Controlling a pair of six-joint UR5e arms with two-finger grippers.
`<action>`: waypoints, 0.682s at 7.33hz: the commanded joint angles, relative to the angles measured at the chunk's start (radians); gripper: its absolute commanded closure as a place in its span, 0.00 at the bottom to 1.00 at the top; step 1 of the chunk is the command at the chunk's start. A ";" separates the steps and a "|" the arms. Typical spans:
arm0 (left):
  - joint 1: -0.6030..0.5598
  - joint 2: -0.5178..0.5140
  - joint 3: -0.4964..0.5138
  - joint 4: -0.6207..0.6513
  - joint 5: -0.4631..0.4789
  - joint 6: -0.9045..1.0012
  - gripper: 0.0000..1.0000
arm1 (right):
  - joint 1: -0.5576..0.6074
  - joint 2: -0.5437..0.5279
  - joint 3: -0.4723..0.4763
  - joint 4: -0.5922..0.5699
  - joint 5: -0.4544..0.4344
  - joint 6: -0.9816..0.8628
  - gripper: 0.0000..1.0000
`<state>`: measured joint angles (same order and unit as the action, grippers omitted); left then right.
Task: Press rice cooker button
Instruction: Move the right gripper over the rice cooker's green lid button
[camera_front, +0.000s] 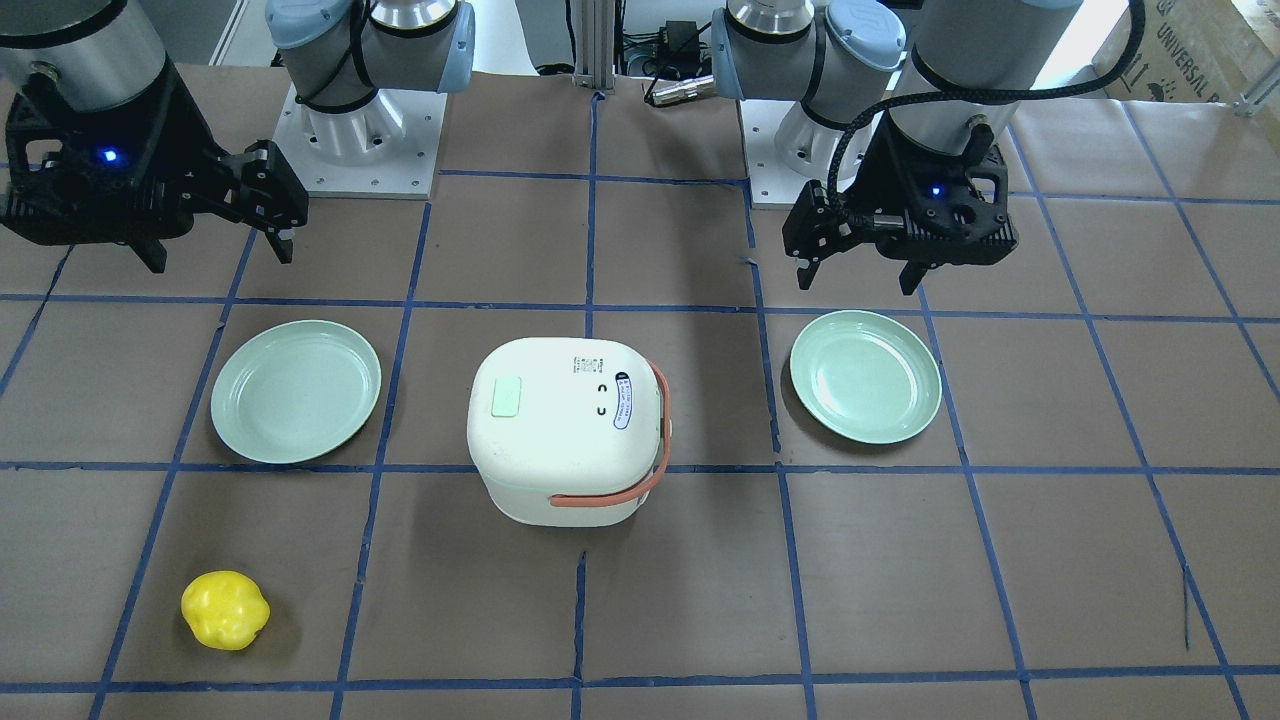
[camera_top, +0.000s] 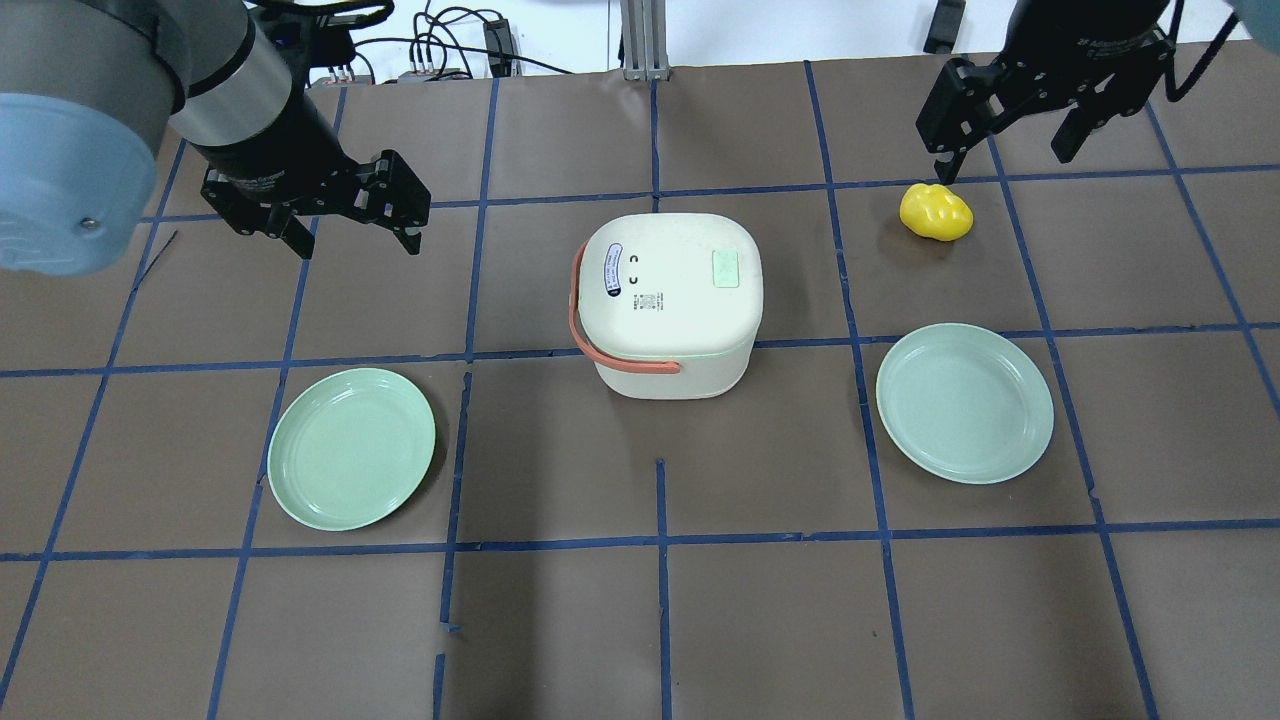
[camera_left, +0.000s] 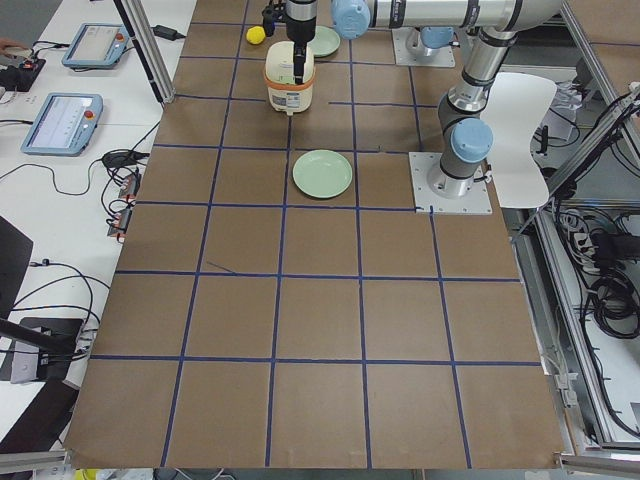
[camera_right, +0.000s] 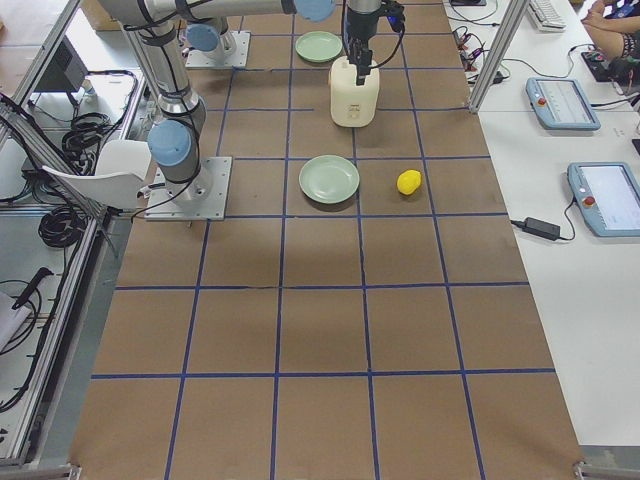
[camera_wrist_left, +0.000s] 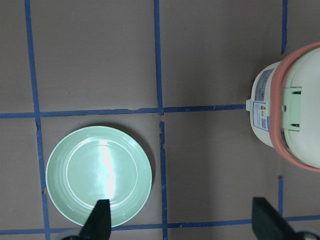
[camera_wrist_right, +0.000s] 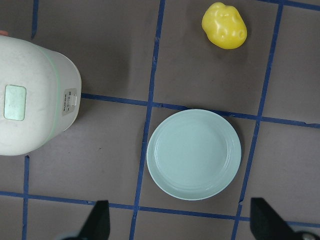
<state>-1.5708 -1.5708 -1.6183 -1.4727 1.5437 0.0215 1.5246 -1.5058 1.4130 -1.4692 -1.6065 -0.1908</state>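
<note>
Overhead exterior view shows us the rice cooker (camera_top: 668, 300) standing mid-table, between the left plate (camera_top: 350, 448) and the right plate (camera_top: 965, 402), placed, we judge, so that either arm can reach it. Its pale green button (camera_top: 725, 268) sits on the lid, on the side toward the right hand (camera_top: 1003, 162). That hand and the left hand (camera_top: 355, 238) hover well apart from it, fingers spread, holding nothing. The table (camera_top: 200, 620) is brown with a blue tape grid, and a desk with tablets (camera_left: 62, 122) stands along one side of it.

Probably a robotics lab — taped-grid table (camera_left: 320, 330), teach pendants (camera_right: 563, 103), cable bundles (camera_left: 608, 285) beside aluminium framing (camera_right: 497, 55).
</note>
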 joint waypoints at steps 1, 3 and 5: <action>0.000 0.000 0.000 0.000 0.001 0.000 0.00 | 0.000 -0.002 0.013 0.062 0.000 0.001 0.00; 0.000 0.000 0.000 0.000 0.001 0.000 0.00 | 0.000 -0.004 0.021 0.063 0.000 0.002 0.00; 0.000 0.000 0.000 0.000 0.001 0.000 0.00 | 0.002 -0.005 0.020 0.047 0.000 0.004 0.01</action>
<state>-1.5708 -1.5708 -1.6183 -1.4727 1.5446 0.0215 1.5252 -1.5100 1.4330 -1.4157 -1.6054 -0.1885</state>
